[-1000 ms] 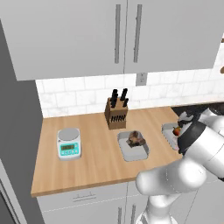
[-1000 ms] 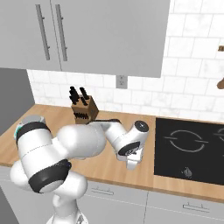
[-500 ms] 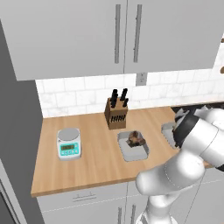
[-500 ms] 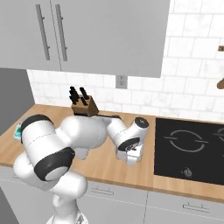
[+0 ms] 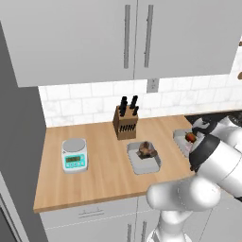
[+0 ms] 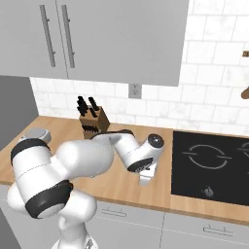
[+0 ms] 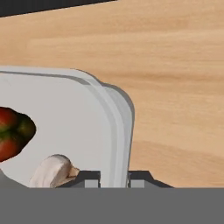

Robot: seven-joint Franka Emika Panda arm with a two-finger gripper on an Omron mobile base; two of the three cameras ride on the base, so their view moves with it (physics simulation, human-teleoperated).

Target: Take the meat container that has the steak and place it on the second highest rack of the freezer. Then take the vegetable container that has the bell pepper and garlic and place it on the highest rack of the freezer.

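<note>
On the wooden counter, the meat container [image 5: 142, 165] is a grey tray holding the dark brown steak [image 5: 147, 150]. To its right sits the vegetable container [image 5: 180, 138], with the red bell pepper [image 5: 190, 137] in it. In the hand view the vegetable container [image 7: 65, 113] holds the bell pepper [image 7: 11, 133] and the pale garlic [image 7: 52, 170]. My gripper [image 7: 113, 178] straddles its raised rim, one fingertip [image 7: 89, 178] inside the tray and the other outside, both pressed against the rim. The gripper [image 6: 146, 177] reaches down at the counter beside the cooktop. The freezer and its racks are out of view.
A knife block [image 5: 125, 124] stands at the back by the tiled wall. A digital scale [image 5: 74, 155] sits at the counter's left. The black cooktop [image 6: 214, 165] lies right of the vegetable container. Grey wall cabinets [image 5: 127, 38] hang overhead. A dark tall panel [image 5: 19, 142] bounds the left.
The jaws have closed from wide open onto the vegetable container's rim. The arm's elbow has swung slightly; the meat container stays where it was, but the vegetable container has shifted slightly.
</note>
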